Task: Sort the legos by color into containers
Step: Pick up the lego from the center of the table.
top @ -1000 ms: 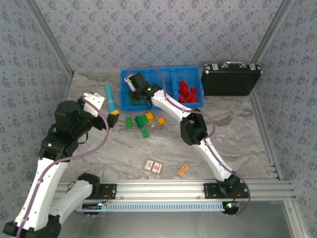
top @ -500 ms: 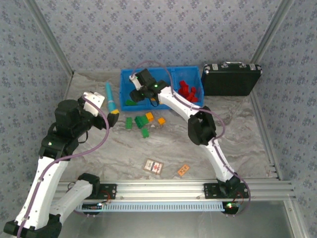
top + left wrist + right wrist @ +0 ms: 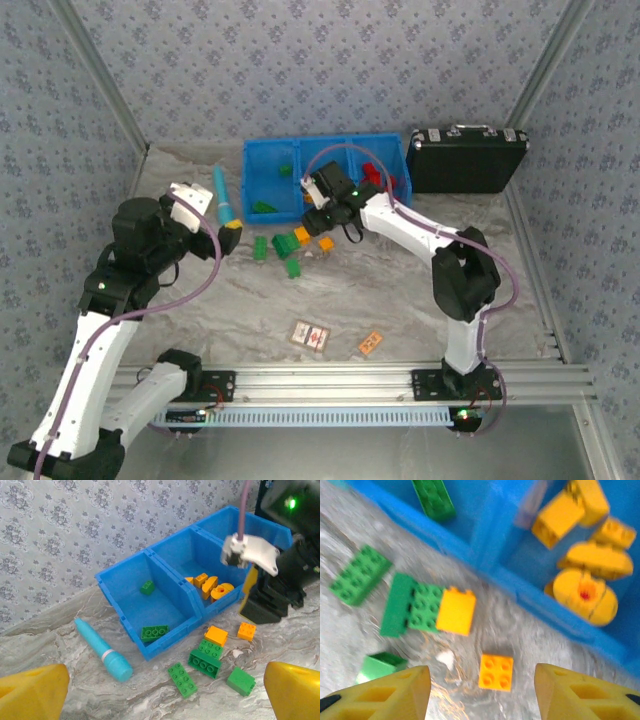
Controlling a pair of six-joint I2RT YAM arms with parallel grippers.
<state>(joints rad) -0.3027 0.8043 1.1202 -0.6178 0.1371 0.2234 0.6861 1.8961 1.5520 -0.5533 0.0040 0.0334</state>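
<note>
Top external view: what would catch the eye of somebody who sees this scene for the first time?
First the bright blue tray at the far side, with green, orange-yellow and red legos in separate compartments. Just in front of it, the right gripper hangs open over a few loose green and orange legos on the table.

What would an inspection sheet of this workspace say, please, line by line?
Surface: grey marbled table.
Job's things: blue tray holds green bricks left, orange-yellow bricks middle, red bricks right; loose bricks, green and orange-yellow, lie before it.
Clutter: teal tube, two cards, black briefcase.
Grippers: left gripper open, empty; right gripper open, empty, above the loose bricks.
Cables: a purple cable loops along each arm.
Surroundings: patterned walls, aluminium frame.
</note>
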